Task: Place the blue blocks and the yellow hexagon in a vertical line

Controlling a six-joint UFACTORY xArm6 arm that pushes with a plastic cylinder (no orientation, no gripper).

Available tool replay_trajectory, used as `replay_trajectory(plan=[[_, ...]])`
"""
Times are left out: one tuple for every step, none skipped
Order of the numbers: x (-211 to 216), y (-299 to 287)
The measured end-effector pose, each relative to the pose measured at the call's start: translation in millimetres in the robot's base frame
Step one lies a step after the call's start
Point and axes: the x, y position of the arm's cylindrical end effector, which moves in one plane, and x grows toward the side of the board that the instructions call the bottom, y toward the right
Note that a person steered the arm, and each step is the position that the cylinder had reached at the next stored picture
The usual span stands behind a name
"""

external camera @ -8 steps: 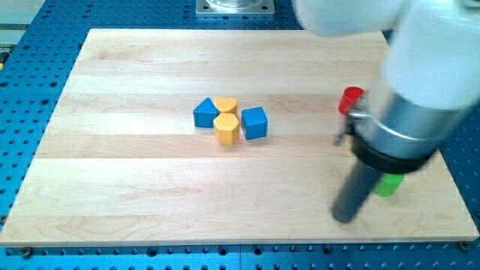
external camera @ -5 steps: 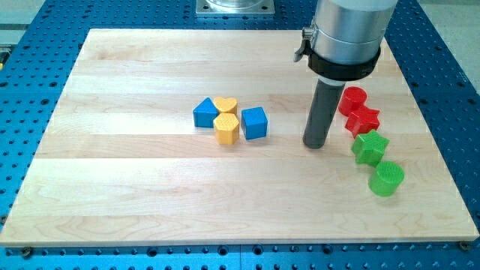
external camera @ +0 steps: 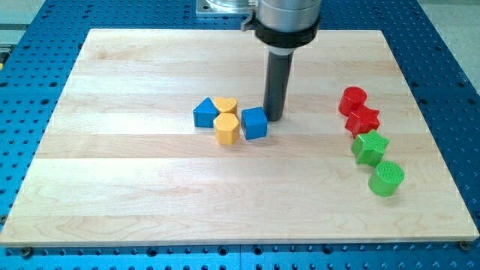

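Note:
A blue cube [external camera: 254, 123] sits near the board's middle. A yellow hexagon [external camera: 226, 128] stands close to its left side. A blue triangular block [external camera: 204, 113] lies left of the hexagon, with a yellow heart [external camera: 225, 105] between it and the cube, above the hexagon. My tip [external camera: 274, 117] rests on the board just right of and slightly above the blue cube, very close to its upper right corner.
At the view's right stand a red cylinder [external camera: 352, 100], a red star [external camera: 364, 120], a green star [external camera: 370, 146] and a green cylinder [external camera: 387, 178], in a slanted column. The wooden board [external camera: 112, 195] lies on a blue perforated table.
My tip has swept from the lower right of the board up and leftward, ending beside the blue cube. The blocks have not moved.

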Motion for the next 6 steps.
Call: replay_trajectory(plan=[[30.7,-16.9],[62.9,-26.3],[90.9,-28.3],[116.3,-40.5],[83.6,-35.8],[57.1,-38.2]])
